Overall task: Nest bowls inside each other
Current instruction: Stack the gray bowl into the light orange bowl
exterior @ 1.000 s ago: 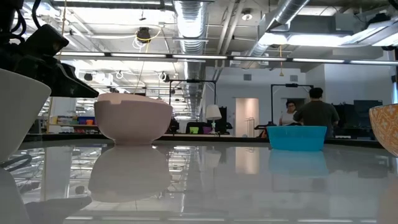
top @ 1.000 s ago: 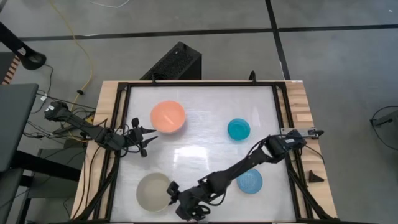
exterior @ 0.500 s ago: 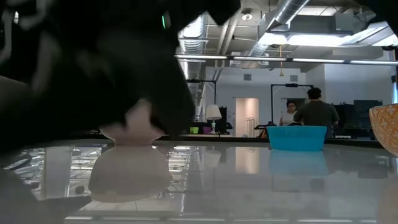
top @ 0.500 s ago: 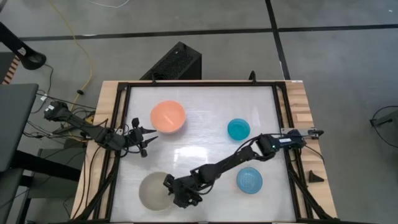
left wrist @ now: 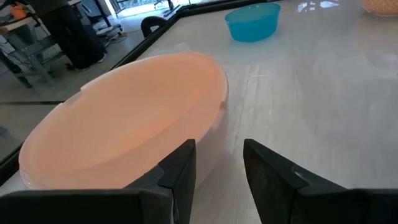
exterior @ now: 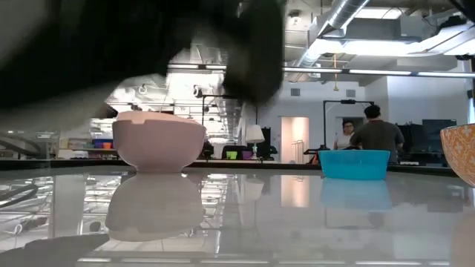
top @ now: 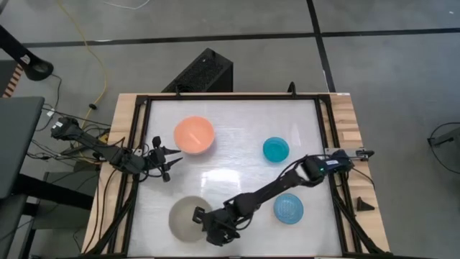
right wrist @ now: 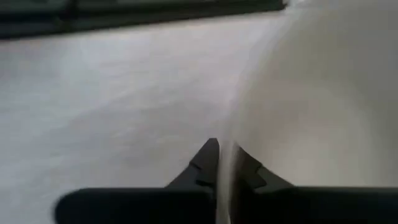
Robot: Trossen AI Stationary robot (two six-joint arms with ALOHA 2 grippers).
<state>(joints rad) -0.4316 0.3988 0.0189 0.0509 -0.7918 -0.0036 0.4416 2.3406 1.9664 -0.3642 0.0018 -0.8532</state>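
The grey-beige bowl (top: 185, 218) is near the table's front edge, left of centre, with my right gripper (top: 200, 214) shut on its right rim. In the low view it is a blurred grey shape (exterior: 52, 44) above the table top. The salmon-pink bowl (top: 194, 134) stands on its base at the far left. My left gripper (top: 175, 152) waits open just left of it, touching nothing. The small teal bowl (top: 276, 150) and the light blue dotted bowl (top: 288, 208) stand on the right half. My right gripper has the grey-beige bowl's rim (right wrist: 227, 149) pinched between its two fingers, one finger (right wrist: 249, 167) inside the bowl and one (right wrist: 205, 160) outside. The fingers slant down from the table's right side. In the low view the bowl shows off the table top.
A black frame (top: 230, 96) runs round the white table top, with wooden strips (top: 348, 122) outside it. My right arm (top: 273, 188) lies slantwise across the front right, close past the light blue bowl. People stand far off in the room (exterior: 375, 133) behind the table.
My right gripper has shut on the grey-beige bowl's rim. The bowl has shifted a little toward the table's right and has come up off the table in the low view.
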